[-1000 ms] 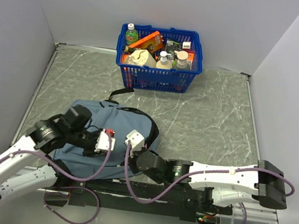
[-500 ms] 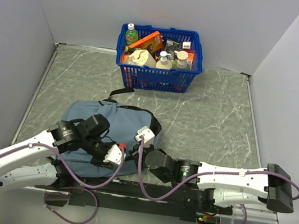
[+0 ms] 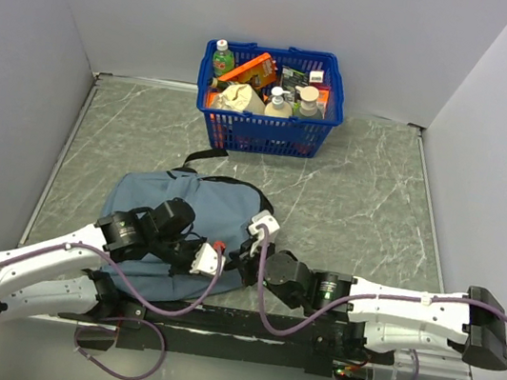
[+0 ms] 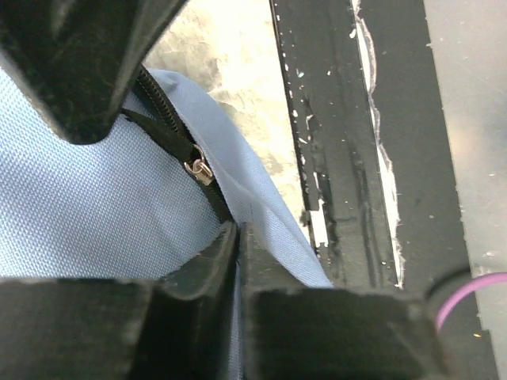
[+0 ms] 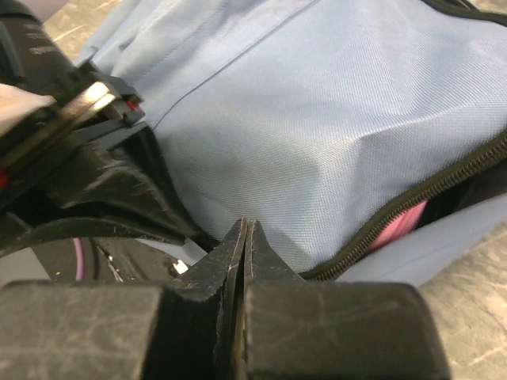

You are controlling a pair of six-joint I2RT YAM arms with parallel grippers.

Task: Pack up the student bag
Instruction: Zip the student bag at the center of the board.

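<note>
The student bag (image 3: 182, 213), grey-blue with dark zips, lies flat at the table's near left. My left gripper (image 3: 211, 258) is at its near right edge. In the left wrist view the jaws are shut on a thin fold of the bag's fabric (image 4: 261, 214), just below a zip pull (image 4: 200, 170). My right gripper (image 3: 261, 233) is at the bag's right edge. In the right wrist view (image 5: 244, 229) it is shut, with its tips against the bag fabric (image 5: 317, 111) beside a partly open zip (image 5: 432, 190). Something pink (image 5: 394, 224) shows inside the zip. I see nothing between the right jaws.
A blue plastic basket (image 3: 265, 126) stands at the back centre, holding bottles, an orange packet and other items. A black bag strap (image 3: 203, 156) lies towards it. Grey walls close the left, back and right. The black arm mounting rail (image 3: 242, 323) runs along the near edge.
Both grippers moved rightwards along the bag's near edge, the left one further down and right. The bag's near right part has shifted and its right side looks drawn in.
</note>
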